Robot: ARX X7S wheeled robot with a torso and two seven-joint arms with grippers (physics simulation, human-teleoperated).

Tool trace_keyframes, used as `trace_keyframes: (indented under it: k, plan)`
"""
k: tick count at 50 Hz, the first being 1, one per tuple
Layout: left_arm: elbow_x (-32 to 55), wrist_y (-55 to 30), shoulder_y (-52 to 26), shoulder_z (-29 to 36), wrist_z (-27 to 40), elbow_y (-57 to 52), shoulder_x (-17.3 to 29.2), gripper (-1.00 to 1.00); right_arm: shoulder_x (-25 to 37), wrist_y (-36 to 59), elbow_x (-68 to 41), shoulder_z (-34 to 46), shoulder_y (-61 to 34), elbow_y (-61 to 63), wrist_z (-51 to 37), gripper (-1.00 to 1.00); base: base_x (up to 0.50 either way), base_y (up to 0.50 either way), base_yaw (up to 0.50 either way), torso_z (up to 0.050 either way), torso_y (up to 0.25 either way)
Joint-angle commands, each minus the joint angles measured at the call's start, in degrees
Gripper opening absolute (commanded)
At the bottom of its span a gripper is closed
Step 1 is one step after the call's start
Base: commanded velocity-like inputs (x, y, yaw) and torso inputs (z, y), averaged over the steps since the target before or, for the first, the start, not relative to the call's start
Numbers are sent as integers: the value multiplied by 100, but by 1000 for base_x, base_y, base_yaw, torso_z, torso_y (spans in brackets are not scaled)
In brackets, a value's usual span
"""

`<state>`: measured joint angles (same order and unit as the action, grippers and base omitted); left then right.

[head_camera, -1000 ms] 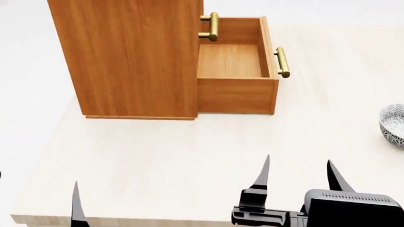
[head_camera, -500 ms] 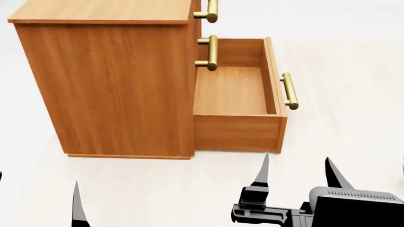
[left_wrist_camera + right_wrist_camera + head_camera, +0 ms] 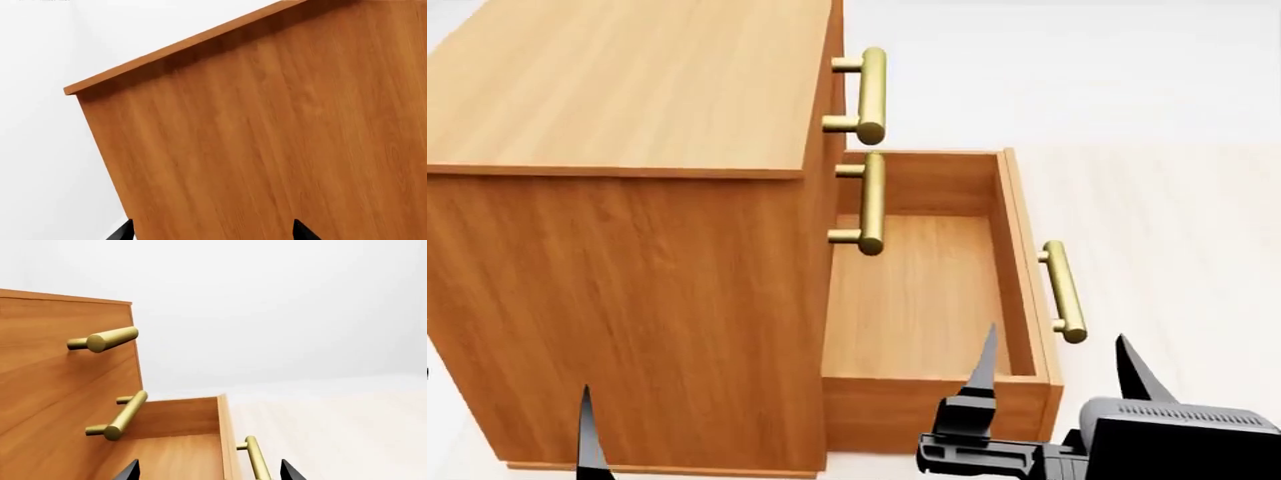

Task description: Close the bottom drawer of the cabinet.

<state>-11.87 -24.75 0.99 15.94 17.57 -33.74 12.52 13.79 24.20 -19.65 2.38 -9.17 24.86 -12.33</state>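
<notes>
A bare simulated test scene, not a furnished room: blank white surroundings, no walls or fittings. An orange-brown wood-grain cabinet (image 3: 627, 250) with brass bar handles (image 3: 872, 95) stands on a pale wooden tabletop (image 3: 1174, 210), directly ahead of the black gripper fingertips (image 3: 984, 362). Everything is rendered flat and spotless.

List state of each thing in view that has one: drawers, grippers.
bottom drawer: pulled fully out, empty inside
middle drawer's handle: flush with the cabinet front, drawer shut
top drawer's handle: same, drawer shut
right gripper: open, holding nothing, near the bottom drawer's front corner
left gripper: open, empty, facing the cabinet's side panel
</notes>
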Motion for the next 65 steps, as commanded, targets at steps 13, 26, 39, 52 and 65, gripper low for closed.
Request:
trace_keyframes:
  k: [13, 26, 39, 52, 65]
  plan:
    - [248, 147, 84, -111, -85, -42, -9, 100, 461, 2238, 12, -174, -1160, 1394, -621, 100, 0, 0, 0, 0, 0]
    - [294, 170, 98, -74, -54, -36, 22, 100, 1239, 3174, -58, -251, -2992, 660, -353, 100, 0, 0, 0, 0, 0]
    - [337, 192, 93, -67, -13, 18, 59, 100, 1567, 2259, 51, -232, -3159, -897, 306, 100, 0, 0, 0, 0, 0]
    - [344, 184, 79, -13, 18, 32, 89, 100, 1742, 1278, 333, -250, -2613, -2002, 574, 100, 0, 0, 0, 0, 0]
    - [356, 134, 59, 11, 44, -16, 120, 100, 1662, 399, 347, -285, -1980, -2599, 850, 100, 0, 0, 0, 0, 0]
